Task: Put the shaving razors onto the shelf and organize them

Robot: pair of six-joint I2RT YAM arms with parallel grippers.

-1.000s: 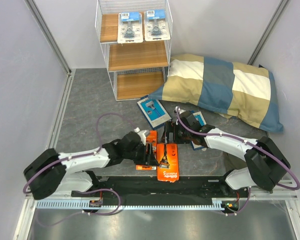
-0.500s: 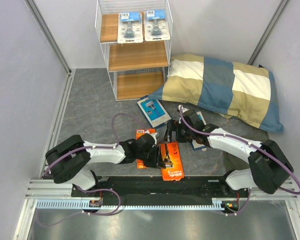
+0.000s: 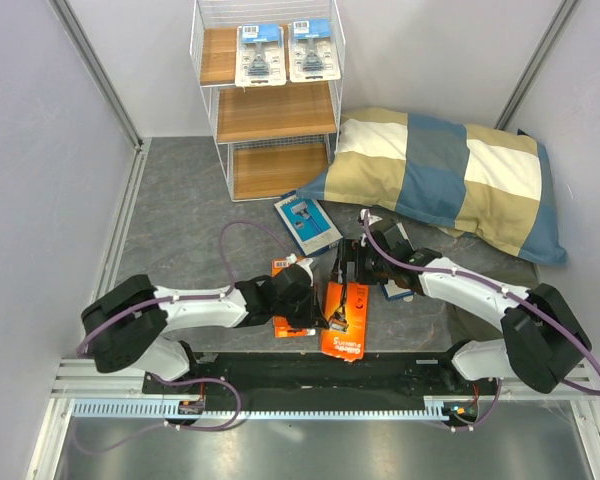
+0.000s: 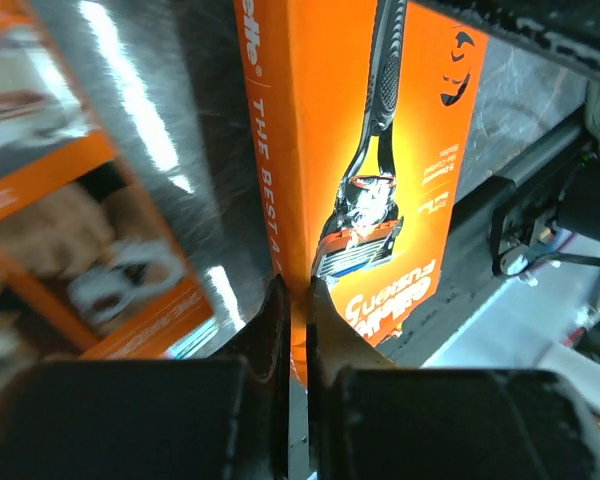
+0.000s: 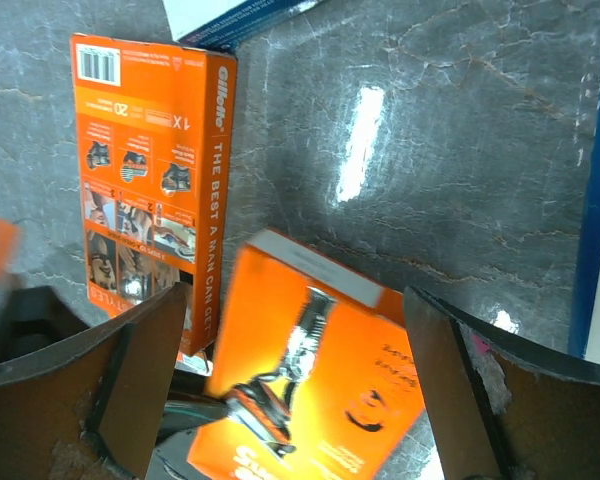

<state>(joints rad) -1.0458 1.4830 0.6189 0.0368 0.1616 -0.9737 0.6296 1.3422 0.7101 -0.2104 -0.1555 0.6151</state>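
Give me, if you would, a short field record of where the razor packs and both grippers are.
shelf top tier: two blister packs, side by side
left gripper: shut on edge of tilted orange pack
right gripper: open, above the orange packs
second orange pack: flat on table, back up
blue box: on table before shelf
other blue box: partly under right arm
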